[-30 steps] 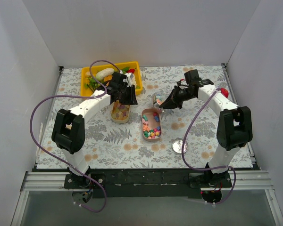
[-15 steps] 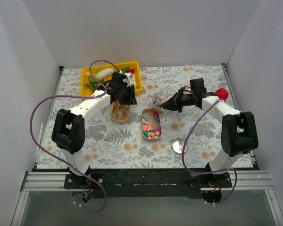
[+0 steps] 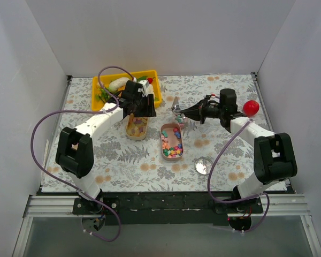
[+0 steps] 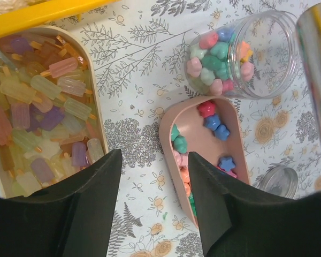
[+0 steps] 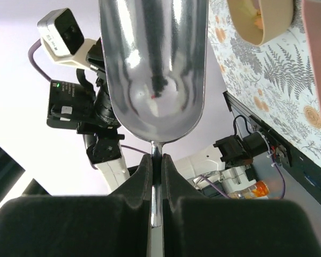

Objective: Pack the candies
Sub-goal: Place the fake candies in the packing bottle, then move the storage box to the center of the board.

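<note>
Pastel candies [image 4: 213, 60] fill a clear jar [image 4: 257, 51] standing upright. More candies [image 4: 209, 115] lie in a pink tray [image 3: 171, 142]. Translucent yellow-orange and purple candies [image 4: 43, 91] fill a beige tray [image 3: 136, 128]. My left gripper [image 4: 152, 206] is open and empty, hovering over the mat between the two trays. My right gripper [image 5: 156, 160] is shut on the handle of a metal scoop [image 5: 152, 69]. The scoop's bowl looks empty and hangs by the jar, as the top view [image 3: 177, 108] shows.
A yellow tray [image 3: 152, 75] of toy vegetables stands at the back left, just behind my left gripper [image 3: 141, 110]. A red ball [image 3: 250, 107] sits by my right arm. The jar's lid [image 3: 203, 166] lies on the flowered mat near the front.
My right arm has stretched out flatter, its wrist moving right and the scoop turning and rising slightly beside the jar. My left gripper has shifted a little toward the back.
</note>
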